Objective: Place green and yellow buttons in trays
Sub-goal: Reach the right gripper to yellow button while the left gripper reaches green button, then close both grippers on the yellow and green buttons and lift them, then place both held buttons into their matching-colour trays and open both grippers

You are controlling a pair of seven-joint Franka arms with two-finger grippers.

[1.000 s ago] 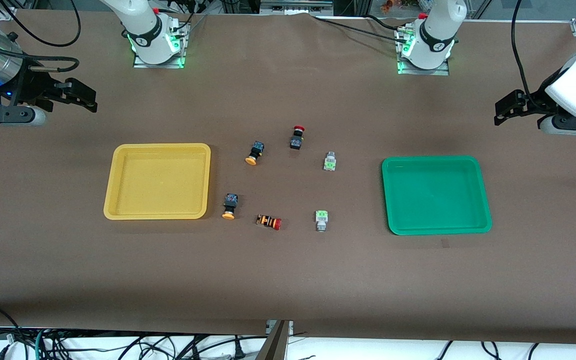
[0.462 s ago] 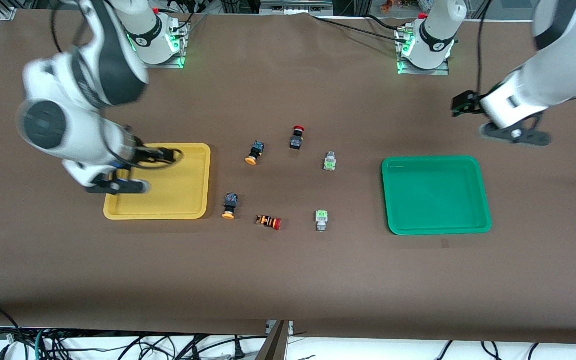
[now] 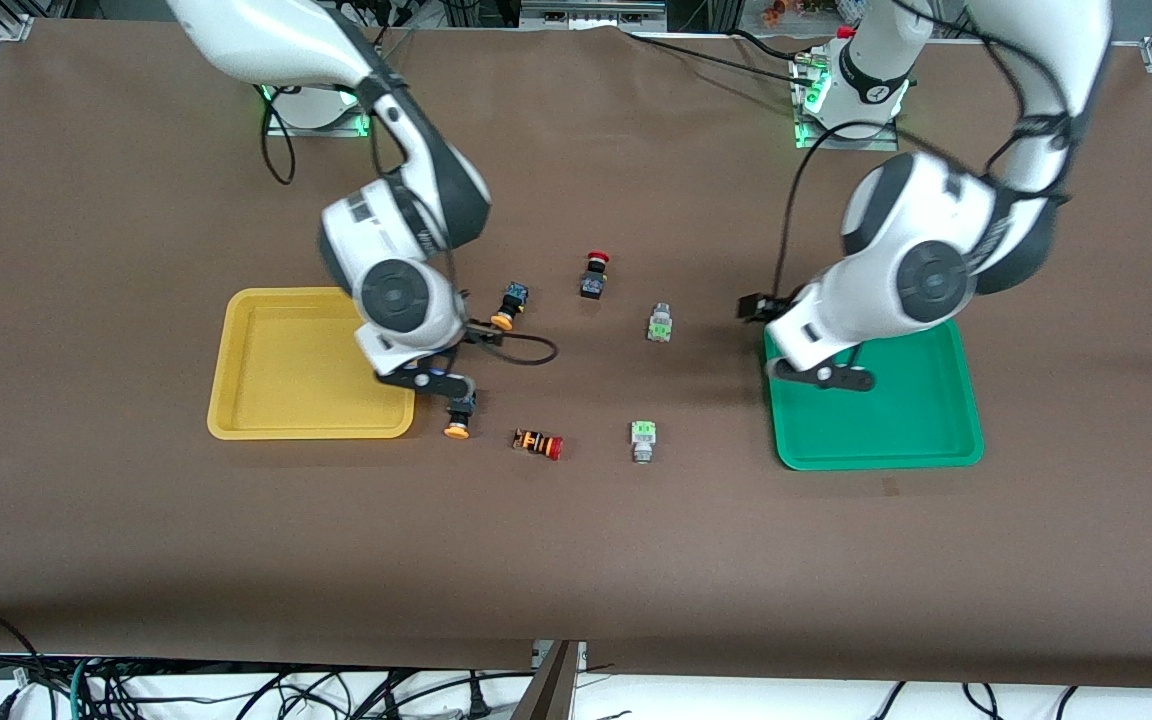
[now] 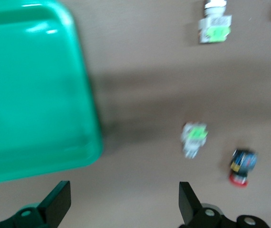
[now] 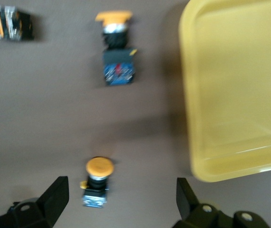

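Two yellow buttons (image 3: 456, 413), two green buttons (image 3: 643, 439), two trays (image 3: 226, 405).

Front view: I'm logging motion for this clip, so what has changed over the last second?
Both arms swung in from the table's ends. The right gripper now hangs by the yellow tray, over the yellow buttons; the left gripper hangs over the green tray. Both are open and empty. All six switches, including the green buttons, and both trays stayed put.
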